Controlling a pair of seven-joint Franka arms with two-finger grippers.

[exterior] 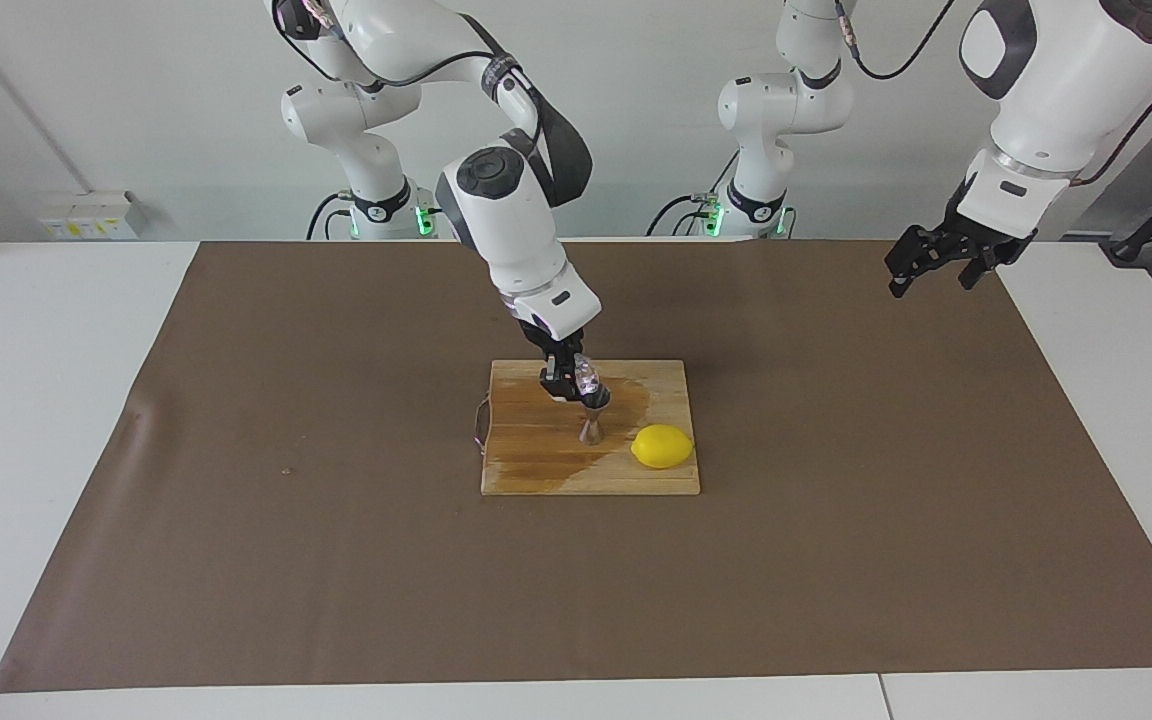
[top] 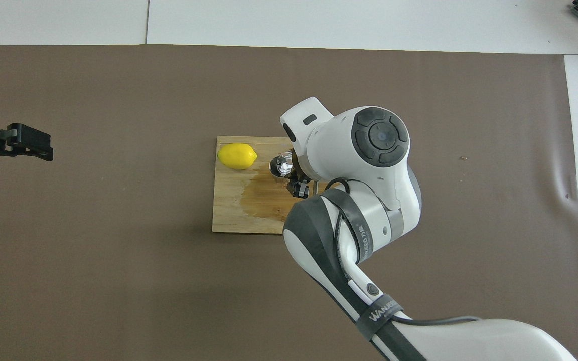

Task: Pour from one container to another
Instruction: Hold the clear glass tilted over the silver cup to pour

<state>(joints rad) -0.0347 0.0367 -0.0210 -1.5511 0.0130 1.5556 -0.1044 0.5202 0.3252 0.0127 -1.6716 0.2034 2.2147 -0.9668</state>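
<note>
Glass cup (exterior: 586, 379) tipped in right tool (exterior: 570, 383), over jigger (exterior: 592, 421)

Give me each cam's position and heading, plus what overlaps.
Facing view: high across the table, looking back at the robots; both bases and arms show, right end effector tipping the glass cup over the jigger, left end effector waiting, open, over the brown mat.
Overhead view: above the robots' end, looking steeply down and forward; right arm fills the lower frame, left end effector at the edge.
Shared: cutting board, lemon, cup, jigger, half a turn apart.
</note>
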